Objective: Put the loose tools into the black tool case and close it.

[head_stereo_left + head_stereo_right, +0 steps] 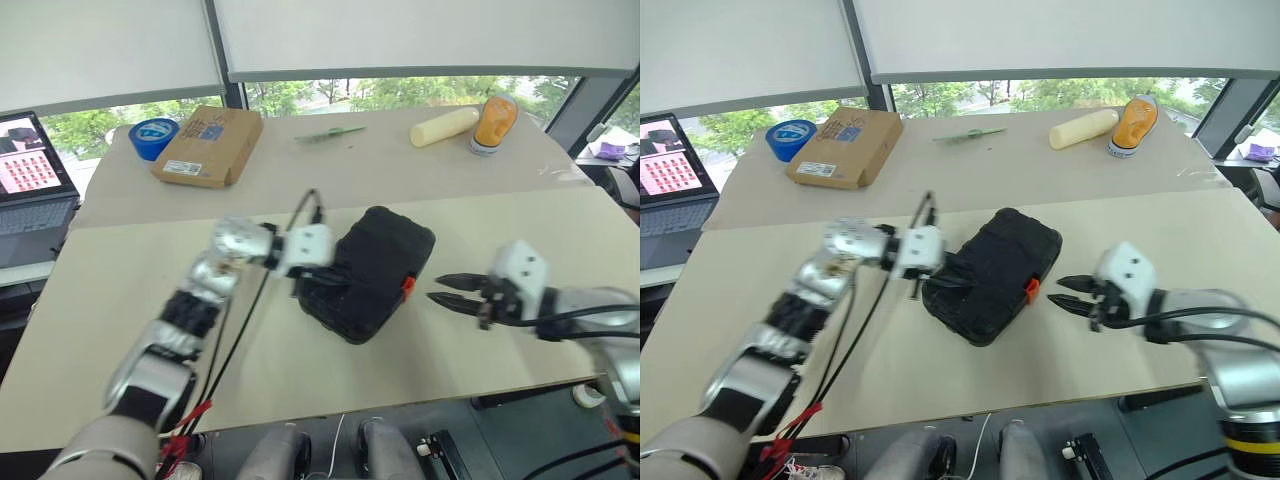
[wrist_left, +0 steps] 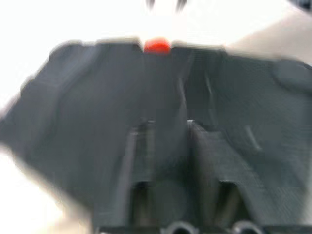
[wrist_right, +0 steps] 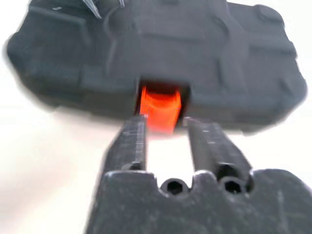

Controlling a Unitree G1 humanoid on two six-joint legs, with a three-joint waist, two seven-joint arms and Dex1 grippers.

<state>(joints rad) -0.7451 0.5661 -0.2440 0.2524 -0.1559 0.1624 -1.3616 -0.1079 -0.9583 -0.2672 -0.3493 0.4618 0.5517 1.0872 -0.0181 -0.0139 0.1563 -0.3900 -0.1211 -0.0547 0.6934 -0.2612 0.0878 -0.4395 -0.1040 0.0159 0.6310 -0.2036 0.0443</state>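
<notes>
The black tool case (image 1: 375,265) lies shut on the beige table, turned at an angle, with its small orange latch (image 1: 408,286) facing right. The loose tools are out of view. My left gripper (image 1: 305,285) is at the case's left side, its fingers parted and lying close over the textured shell (image 2: 97,126). Just right of the case, my right gripper (image 1: 437,289) is open and points at the latch (image 3: 160,108), a short gap away from it. Nothing sits between either pair of fingers.
At the back left are a brown cardboard box (image 1: 208,145), a blue tape roll (image 1: 153,136) and a laptop (image 1: 30,180). A green item (image 1: 328,133), a cream cylinder (image 1: 444,126) and an orange-and-white object (image 1: 494,123) lie along the back. The table's front edge (image 1: 400,400) is close.
</notes>
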